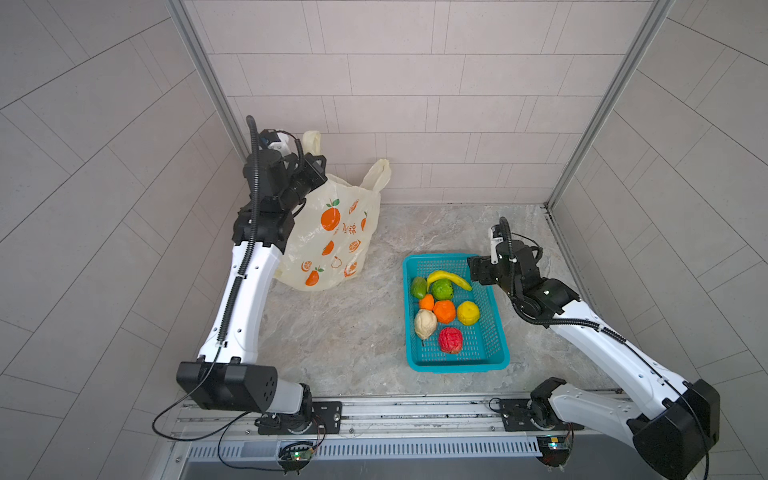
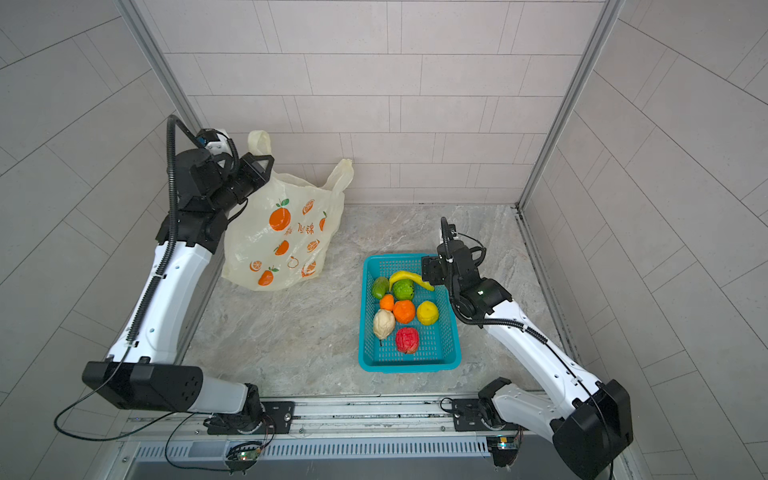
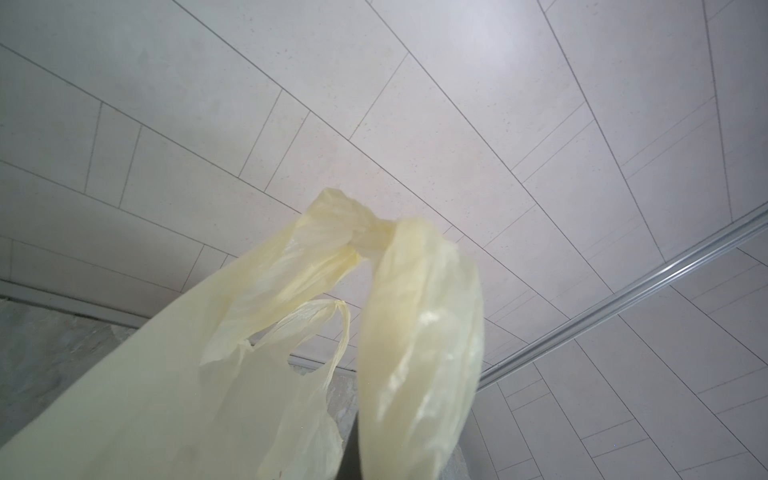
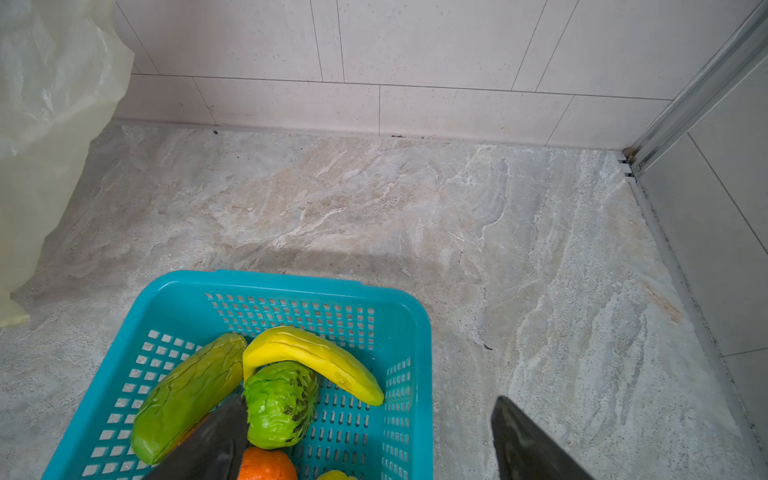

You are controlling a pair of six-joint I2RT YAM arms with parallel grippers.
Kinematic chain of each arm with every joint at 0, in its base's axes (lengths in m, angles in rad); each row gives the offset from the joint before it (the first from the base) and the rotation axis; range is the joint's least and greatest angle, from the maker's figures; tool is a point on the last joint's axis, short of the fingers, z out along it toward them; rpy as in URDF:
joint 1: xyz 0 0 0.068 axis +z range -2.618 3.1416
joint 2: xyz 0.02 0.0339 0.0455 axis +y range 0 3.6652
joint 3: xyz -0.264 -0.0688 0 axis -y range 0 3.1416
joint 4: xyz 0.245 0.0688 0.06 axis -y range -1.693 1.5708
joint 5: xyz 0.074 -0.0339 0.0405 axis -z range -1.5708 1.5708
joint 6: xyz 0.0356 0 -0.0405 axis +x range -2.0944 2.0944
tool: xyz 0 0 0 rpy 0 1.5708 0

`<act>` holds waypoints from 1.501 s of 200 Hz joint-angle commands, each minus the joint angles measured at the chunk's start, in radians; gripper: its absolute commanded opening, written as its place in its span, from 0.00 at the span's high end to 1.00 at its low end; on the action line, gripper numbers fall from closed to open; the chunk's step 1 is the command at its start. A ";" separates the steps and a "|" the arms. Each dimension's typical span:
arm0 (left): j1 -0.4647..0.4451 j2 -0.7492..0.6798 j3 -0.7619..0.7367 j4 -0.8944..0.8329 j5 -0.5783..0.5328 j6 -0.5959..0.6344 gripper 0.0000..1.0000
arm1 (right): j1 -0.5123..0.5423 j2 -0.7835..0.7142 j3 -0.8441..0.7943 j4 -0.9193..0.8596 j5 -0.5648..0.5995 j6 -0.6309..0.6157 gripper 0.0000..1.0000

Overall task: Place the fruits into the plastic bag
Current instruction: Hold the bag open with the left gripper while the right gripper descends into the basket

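Cream-yellow translucent plastic bag (image 1: pixel 332 232) (image 2: pixel 282 237) upright at the back left of the grey marbled worktop (image 1: pixel 353 324), printed with oranges, bottom resting on the stone and top held up. Left jaws closed tight on the bag at the root of one handle loop (image 1: pixel 311 141), that loop standing up past them; second handle loop (image 1: pixel 376 174) free, leaning toward the back wall. In the left wrist view, film of the bag (image 3: pixel 166 395) hanging across the lower part only, jaws themselves hidden behind it. Well apart to the right, a teal perforated basket (image 1: pixel 457 368) (image 4: pixel 291 280) holding every fruit: yellow banana (image 1: pixel 449 278) (image 4: pixel 311 357) at the far end, bumpy green fruit (image 1: pixel 441 289) (image 4: pixel 280 403) touching its inner curve, long green fruit (image 1: pixel 419 286) (image 4: pixel 187 399) beside, then small orange piece (image 1: pixel 426 302), larger orange piece (image 1: pixel 444 311), yellow lemon (image 1: pixel 468 312), cream-white piece (image 1: pixel 425 324) and bumpy red ball (image 1: pixel 451 340) nearest the rail. Right jaws spread wide and empty, low over the basket's far right corner: one finger above the basket, clear of the bumpy green fruit, the other outside the basket wall above bare worktop, banana's tip between them and slightly ahead, nothing touched.
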 commanded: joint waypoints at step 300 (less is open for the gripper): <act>-0.422 -0.647 -0.948 0.259 -0.195 0.038 1.00 | 0.226 0.063 -0.122 -0.012 -0.167 -0.072 0.18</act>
